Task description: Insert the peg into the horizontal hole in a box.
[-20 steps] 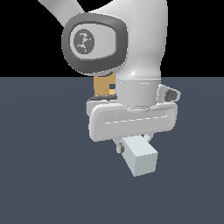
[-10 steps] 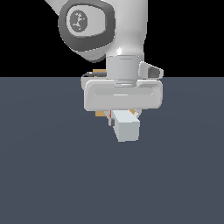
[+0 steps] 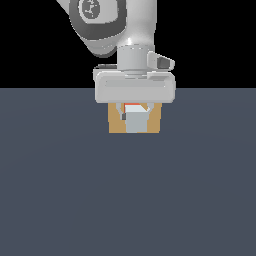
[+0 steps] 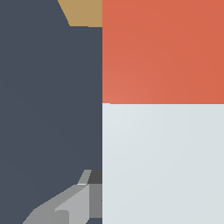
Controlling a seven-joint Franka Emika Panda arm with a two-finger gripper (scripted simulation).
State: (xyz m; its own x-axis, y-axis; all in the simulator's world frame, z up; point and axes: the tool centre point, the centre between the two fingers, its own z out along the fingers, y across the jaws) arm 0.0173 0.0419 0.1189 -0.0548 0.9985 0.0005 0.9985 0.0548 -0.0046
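1. The gripper (image 3: 134,109) hangs from the white arm at the upper middle of the exterior view, its broad pale body set crosswise in front of the upper part of the box (image 3: 116,125).
2. The two fingers close on the peg (image 3: 135,121), one on each side of it; the peg is held clear of the dark grey floor (image 3: 128,200).
3. In the exterior view the peg is seen end-on: its white-grey end faces the camera, and a thin strip of its red-orange part shows just above that end, under the gripper body.
4. The box, tan, stands on the floor directly behind the peg; its face shows on both sides of the peg and below the gripper.
5. The hole cannot be seen: the peg and the fingers cover the middle of the box face, so whether the tip has entered cannot be told.
6. In the wrist view the peg (image 4: 162,131) fills most of the frame, red-orange section adjoining white-grey section; a corner of the box (image 4: 83,12) lies beyond the red-orange end, and one grey finger (image 4: 72,203) lies beside the white-grey part.
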